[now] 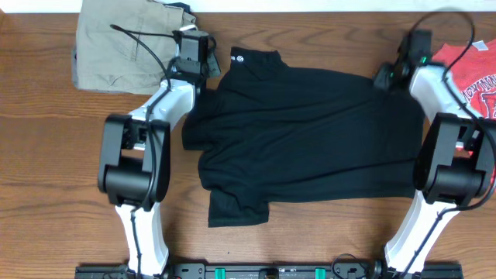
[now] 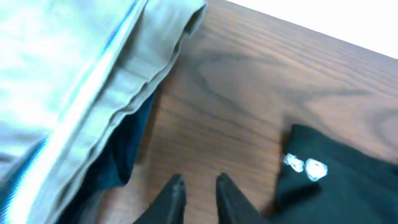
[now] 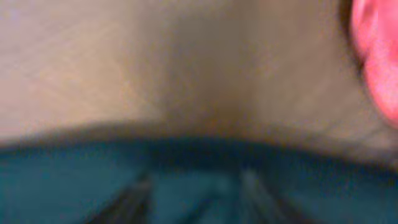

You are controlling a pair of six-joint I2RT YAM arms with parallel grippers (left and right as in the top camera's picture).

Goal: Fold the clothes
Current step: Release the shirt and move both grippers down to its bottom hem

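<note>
The black short-sleeved shirt [image 1: 310, 139] lies spread over the middle of the table, its lower left part doubled over. Small white logo marks [image 2: 306, 168] show at its upper left sleeve end. My left gripper [image 1: 208, 54] hovers by the shirt's upper left corner. In the left wrist view this gripper [image 2: 200, 193] is open a little, with bare wood between the fingers. At the shirt's upper right edge is my right gripper [image 1: 385, 76]. The right wrist view is blurred, and there it [image 3: 196, 199] stands open over dark fabric [image 3: 74, 186].
Tan khaki trousers [image 1: 124, 46] [image 2: 74, 74] lie at the back left, with a dark blue cloth [image 2: 121, 155] under their edge. A red T-shirt with white lettering [image 1: 477, 74] [image 3: 376, 56] lies at the back right. Wood tabletop [image 1: 46, 170] surrounds the shirt.
</note>
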